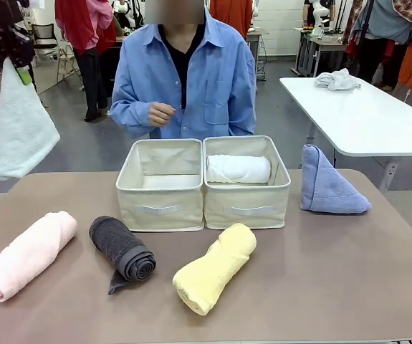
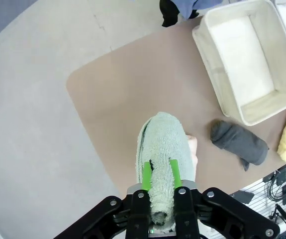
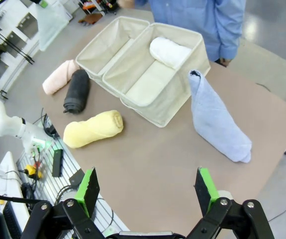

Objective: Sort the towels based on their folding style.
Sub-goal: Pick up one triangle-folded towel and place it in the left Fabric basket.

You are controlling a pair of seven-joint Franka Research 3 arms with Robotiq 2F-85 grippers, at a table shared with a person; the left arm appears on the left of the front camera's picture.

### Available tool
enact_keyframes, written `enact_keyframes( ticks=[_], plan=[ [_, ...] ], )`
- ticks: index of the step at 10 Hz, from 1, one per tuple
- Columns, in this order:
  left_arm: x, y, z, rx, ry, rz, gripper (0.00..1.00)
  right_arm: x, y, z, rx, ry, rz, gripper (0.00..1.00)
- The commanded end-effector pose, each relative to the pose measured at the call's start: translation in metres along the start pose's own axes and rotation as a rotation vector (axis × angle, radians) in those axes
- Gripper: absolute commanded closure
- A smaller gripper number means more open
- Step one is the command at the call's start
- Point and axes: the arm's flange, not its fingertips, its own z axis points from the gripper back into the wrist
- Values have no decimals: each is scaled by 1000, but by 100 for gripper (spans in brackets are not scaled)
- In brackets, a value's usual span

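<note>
My left gripper (image 1: 19,70) is raised at the far left, shut on a sage-green towel (image 1: 23,129) that hangs from it. The left wrist view shows its green pads (image 2: 146,175) pinching that towel (image 2: 162,144), with the left gripper (image 2: 160,175) high above the table's left end. A pink roll (image 1: 26,254), a dark grey roll (image 1: 123,251) and a yellow roll (image 1: 213,266) lie on the near table. A white roll (image 1: 238,169) lies in the right bin. A lavender-blue triangle fold (image 1: 327,188) stands to the right of the bins. My right gripper (image 3: 147,188) is open and holds nothing, above the table's near right part.
Two beige fabric bins stand side by side mid-table; the left bin (image 1: 161,183) holds nothing, the right bin (image 1: 247,204) holds the white roll. A person in a blue shirt (image 1: 184,79) stands behind them. A white rag (image 1: 337,79) lies on a white table (image 1: 377,122) behind.
</note>
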Motion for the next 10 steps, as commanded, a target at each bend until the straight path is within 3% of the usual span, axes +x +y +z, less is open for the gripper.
enact_keyframes(
  ticks=[1,3,4,5,6,7,8,10],
  plan=[
    [9,-39,4,25,-7,-128,85,0,0,-1,10,-19,1,0],
    [23,-77,-2,-46,39,-308,85,0,0,-1,10,-19,1,0],
    [3,-60,-1,-11,185,-355,85,0,0,-1,10,-19,1,0],
    [-47,-21,11,28,217,-358,85,0,0,-1,10,-19,1,0],
    [-108,12,19,74,189,-337,85,0,0,-1,10,-19,1,0],
    [-156,27,20,75,122,-231,85,0,0,-1,10,-19,1,0],
    [-173,38,20,61,90,-165,85,0,0,-1,10,-19,1,0],
    [-175,47,15,23,79,-141,85,0,0,-1,10,-19,1,0]
  ],
)
